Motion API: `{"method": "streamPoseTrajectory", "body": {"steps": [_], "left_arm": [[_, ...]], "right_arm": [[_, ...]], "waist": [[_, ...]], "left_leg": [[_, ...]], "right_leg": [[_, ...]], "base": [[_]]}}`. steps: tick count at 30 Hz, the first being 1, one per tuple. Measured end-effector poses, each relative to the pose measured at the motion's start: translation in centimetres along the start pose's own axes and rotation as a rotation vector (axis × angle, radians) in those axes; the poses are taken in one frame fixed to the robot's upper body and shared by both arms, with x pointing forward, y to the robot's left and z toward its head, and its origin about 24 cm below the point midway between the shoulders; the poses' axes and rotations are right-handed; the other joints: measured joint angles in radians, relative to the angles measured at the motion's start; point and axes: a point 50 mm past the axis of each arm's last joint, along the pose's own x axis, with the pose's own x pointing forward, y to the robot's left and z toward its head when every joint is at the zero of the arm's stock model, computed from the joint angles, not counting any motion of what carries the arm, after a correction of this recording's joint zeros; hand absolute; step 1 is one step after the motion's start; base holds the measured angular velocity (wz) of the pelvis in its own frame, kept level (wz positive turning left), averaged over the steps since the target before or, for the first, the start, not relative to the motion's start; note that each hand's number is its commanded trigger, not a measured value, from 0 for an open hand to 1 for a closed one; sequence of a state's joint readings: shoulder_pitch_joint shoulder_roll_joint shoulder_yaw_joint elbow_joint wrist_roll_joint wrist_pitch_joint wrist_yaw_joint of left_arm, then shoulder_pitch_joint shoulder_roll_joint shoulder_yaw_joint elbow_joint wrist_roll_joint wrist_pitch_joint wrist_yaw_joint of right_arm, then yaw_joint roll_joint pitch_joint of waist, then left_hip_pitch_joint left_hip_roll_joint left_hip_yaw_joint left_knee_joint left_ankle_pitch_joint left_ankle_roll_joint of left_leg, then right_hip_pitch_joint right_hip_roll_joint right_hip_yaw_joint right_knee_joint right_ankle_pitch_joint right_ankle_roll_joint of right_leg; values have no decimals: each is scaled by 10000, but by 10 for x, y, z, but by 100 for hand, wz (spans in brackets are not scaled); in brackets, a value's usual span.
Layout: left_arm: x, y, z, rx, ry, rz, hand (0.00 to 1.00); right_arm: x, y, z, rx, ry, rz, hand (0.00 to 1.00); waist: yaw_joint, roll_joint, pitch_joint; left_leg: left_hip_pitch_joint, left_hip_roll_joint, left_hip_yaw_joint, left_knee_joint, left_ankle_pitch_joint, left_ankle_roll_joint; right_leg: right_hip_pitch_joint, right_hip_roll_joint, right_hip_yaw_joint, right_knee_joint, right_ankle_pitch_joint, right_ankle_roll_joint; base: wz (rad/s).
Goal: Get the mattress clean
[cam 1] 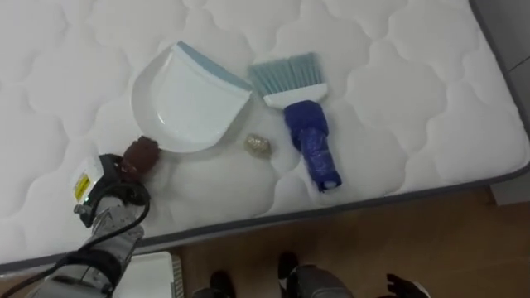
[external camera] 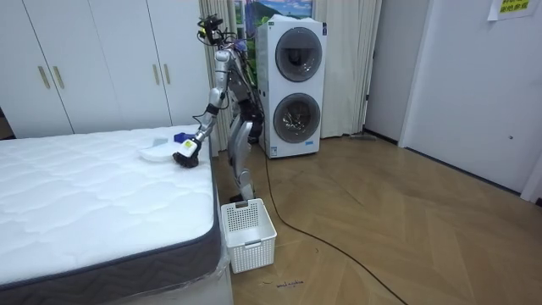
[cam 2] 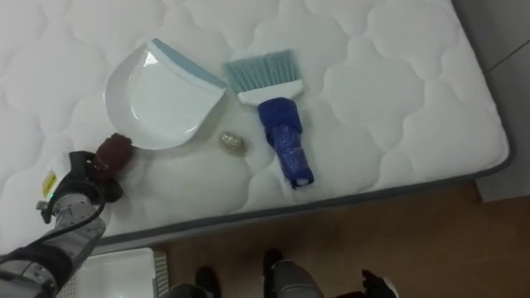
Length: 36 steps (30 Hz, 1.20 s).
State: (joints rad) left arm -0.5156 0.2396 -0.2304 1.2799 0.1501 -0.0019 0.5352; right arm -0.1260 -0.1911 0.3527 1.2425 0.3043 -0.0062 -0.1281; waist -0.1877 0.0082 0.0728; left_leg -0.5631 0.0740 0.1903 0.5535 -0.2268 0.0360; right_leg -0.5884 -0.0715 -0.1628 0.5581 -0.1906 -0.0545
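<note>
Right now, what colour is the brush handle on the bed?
The brush handle is dark blue, bristles pale teal. Best in the left eye view.

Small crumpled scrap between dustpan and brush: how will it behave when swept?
The scrap is small and looks crumpled, so likely very light; a gentle stroke should move it. Its lumpy, roundish shape suggests it may tumble or roll rather than slide. The mattress is quilted, so it could snag in a seam.

Left arm reaches forward, left hand (cam 1: pixel 108 184) curled round the dustpan handle (cam 1: pixel 141 155); right hand (cam 1: pixel 406 287) hangs low.
</note>
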Motion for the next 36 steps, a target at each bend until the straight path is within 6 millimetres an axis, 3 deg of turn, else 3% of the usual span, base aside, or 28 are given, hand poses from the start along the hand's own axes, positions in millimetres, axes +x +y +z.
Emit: {"method": "streamPoseTrajectory", "body": {"steps": [6, 12, 26, 31, 36], "left_arm": [[-2, -5, 2, -390, 105, -146, 100], [-2, -4, 1, -904, 403, -64, 100], [1, 4, -10, -820, 772, 229, 100], [8, 22, -14, -296, 549, 1074, 100], [8, 29, -11, 932, -557, 1854, 100]], "right_arm": [[0, -1, 1, -86, -72, -16, 0], [0, -1, 0, -46, -18, -25, 0], [-1, -2, -6, 247, 182, -258, 0], [-1, -6, -7, 1610, 225, -470, 0], [-1, -20, -8, 3145, 227, -1258, 0]], "waist": [[-8, 0, 5], [2, 0, 4], [50, 31, -14], [61, 230, -46], [442, 499, -133]], "left_leg": [[-21, -155, -2, 17, -15, 6], [-90, -160, -6, 109, -58, -73], [-67, -85, 123, 148, -89, -119], [-396, 53, 27, 452, -160, -161], [-396, 23, 54, 542, -171, -163]], "right_leg": [[-185, -184, 4, 373, -256, 1], [-294, -144, 55, 517, -363, -94], [-317, -69, 155, 524, -372, -104], [-526, 32, 107, 602, -332, -178], [-543, 3, 134, 722, -338, -183]], "base": [[5], [0], [-1], [-2], [0]]}}
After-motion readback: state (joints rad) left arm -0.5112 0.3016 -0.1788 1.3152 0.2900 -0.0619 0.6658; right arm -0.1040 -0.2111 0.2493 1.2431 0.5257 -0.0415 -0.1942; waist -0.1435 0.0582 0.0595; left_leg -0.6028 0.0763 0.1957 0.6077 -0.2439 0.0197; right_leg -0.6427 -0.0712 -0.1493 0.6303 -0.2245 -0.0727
